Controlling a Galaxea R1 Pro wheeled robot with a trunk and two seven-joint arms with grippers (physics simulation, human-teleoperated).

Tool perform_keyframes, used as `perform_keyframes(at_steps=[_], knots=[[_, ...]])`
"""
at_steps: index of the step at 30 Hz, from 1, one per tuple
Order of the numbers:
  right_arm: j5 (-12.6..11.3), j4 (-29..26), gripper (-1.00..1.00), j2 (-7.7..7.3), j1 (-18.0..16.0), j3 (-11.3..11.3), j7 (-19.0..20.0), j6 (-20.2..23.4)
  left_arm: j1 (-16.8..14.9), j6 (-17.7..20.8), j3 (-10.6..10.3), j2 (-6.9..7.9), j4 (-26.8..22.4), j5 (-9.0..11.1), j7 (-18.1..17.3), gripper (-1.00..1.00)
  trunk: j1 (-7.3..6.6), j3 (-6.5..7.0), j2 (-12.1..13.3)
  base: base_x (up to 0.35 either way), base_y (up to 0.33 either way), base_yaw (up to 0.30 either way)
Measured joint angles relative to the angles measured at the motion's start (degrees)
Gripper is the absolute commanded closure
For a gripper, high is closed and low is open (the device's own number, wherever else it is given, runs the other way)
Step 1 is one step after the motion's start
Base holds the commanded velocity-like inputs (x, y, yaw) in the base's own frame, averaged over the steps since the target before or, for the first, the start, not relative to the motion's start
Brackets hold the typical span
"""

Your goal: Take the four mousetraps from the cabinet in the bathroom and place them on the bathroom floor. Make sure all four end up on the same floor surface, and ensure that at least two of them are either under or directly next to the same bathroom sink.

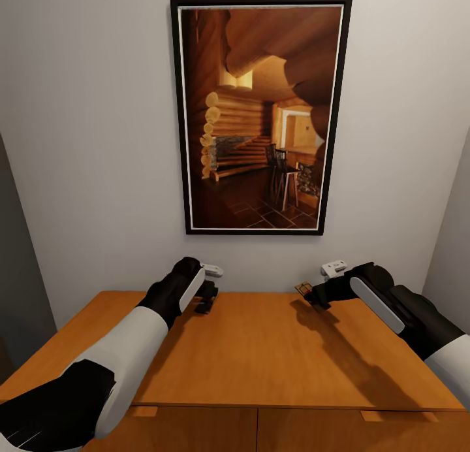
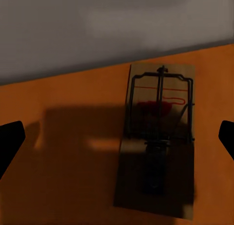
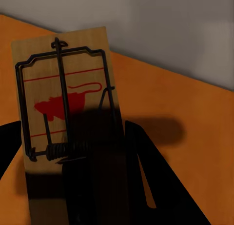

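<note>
1. The robot stands before the cabinet [image 1: 261, 354], a low orange-brown wooden one with a smooth flat top; two small tab handles show at its front edge; behind it is a grey wall with a framed picture [image 1: 261, 115] of a log-house interior.
2. The left gripper [image 1: 206, 302] hovers over the back part of the cabinet top, near the wall; in the left wrist view its two dark fingertips [image 2: 10, 137] stand far apart at the two edges of the picture, so the fingers are wide open and hold nothing.
3. Between these open fingers a mousetrap [image 2: 158, 137] lies flat on the cabinet top, close to the wall; it is a brown wooden board with a dark wire frame, a spring and a red mark; it sits nearer to one finger than to the other; the gripper's shadow falls over it.
4. The right gripper [image 1: 312, 296] is over the right back part of the cabinet top; it has a second mousetrap [image 3: 66, 122] clamped between its fingers; in the head view this board shows small and tilted at the gripper's tip; in the right wrist view the dark fingers [image 3: 146, 181] close on the lower end of the board, and its wire frame and red printed mouse are clear to see.
</note>
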Motion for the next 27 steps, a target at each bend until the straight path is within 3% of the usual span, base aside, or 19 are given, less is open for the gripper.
perform_keyframes(at_steps=[27], knots=[[0.0, 0.0, 1.00, -0.02, 0.0, 0.0, 0.1, 0.0, 0.0, -0.7, 0.1, 0.00, 1.4, 0.1, -0.1, -1.00, 0.00, 0.00, 0.0, 0.000, 0.000, 0.000]])
